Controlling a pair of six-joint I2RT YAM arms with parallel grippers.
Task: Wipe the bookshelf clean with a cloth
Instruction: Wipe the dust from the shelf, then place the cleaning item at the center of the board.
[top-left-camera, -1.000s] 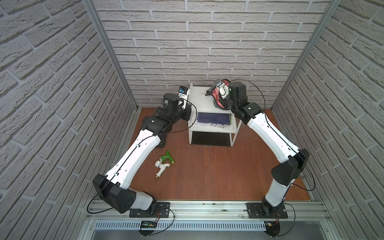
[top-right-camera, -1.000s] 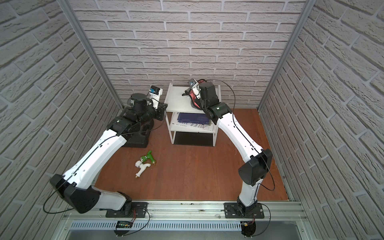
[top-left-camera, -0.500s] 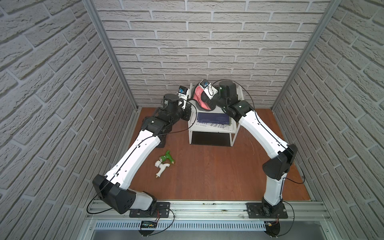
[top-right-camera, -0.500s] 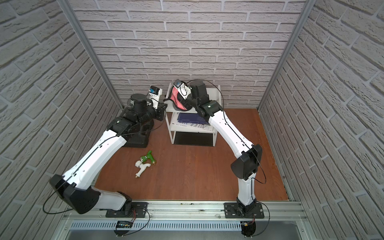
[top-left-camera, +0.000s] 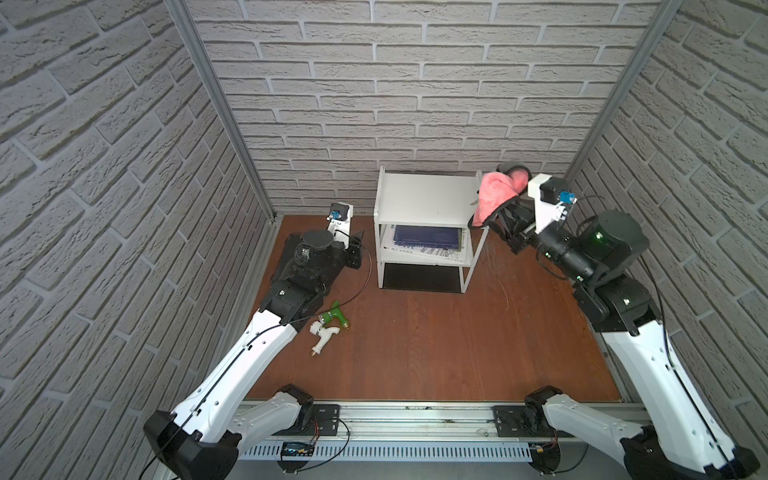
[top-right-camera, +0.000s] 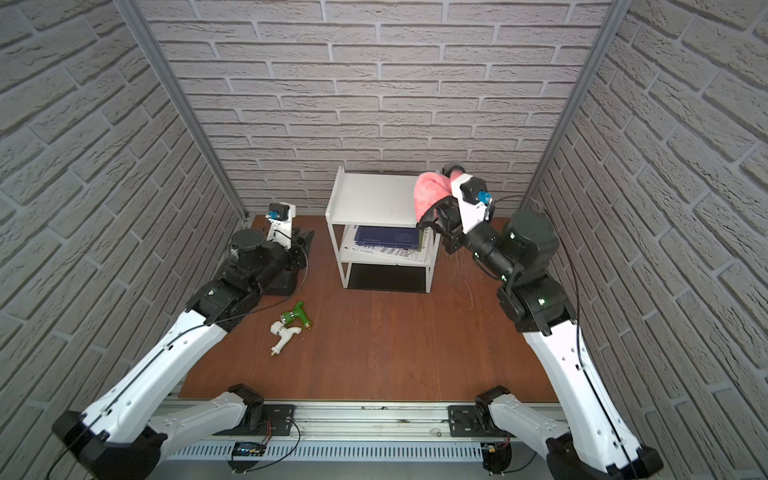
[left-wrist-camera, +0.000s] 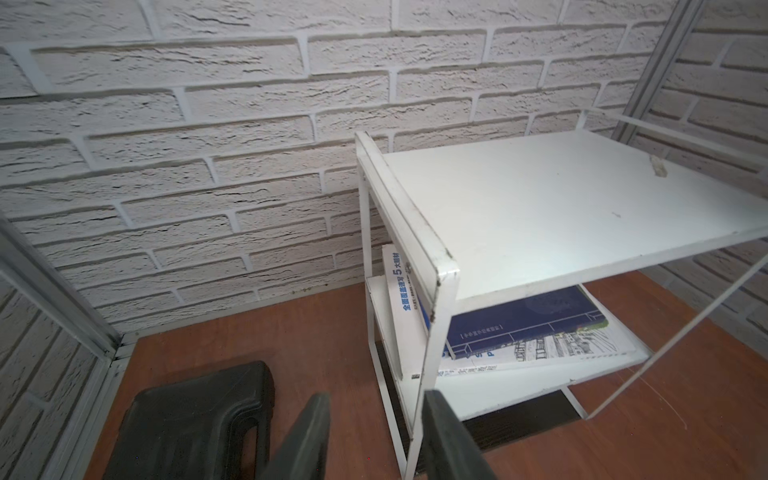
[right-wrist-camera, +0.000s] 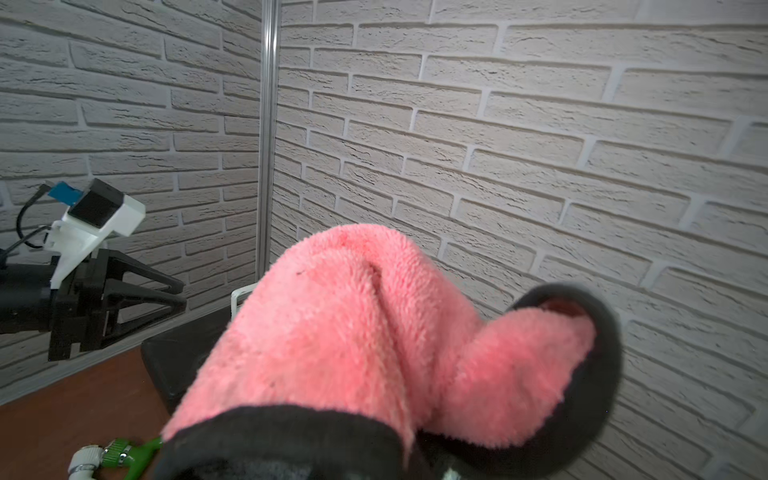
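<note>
Two arms, one cloth: right gripper (top-left-camera: 508, 219) is clamped on the cloth (top-left-camera: 496, 194), pink side up, bunched over the fingers. It sits off the right end of the shelf (top-left-camera: 424, 199), a bit above the top board; the cloth's low edge is near the right front corner, contact I can't tell. Board lies to the left of that gripper; its long axis runs left-right, and my read is it's wiped, so carry the cloth down to the floor right of the shelf, then let go. Right arm is nearer and loaded. Left gripper (left-wrist-camera: 374, 415) is held high by the shelf's left front post, jaws parted wider than the post, gripping nothing; case (left-wrist-camera: 199, 419) below it.
</note>
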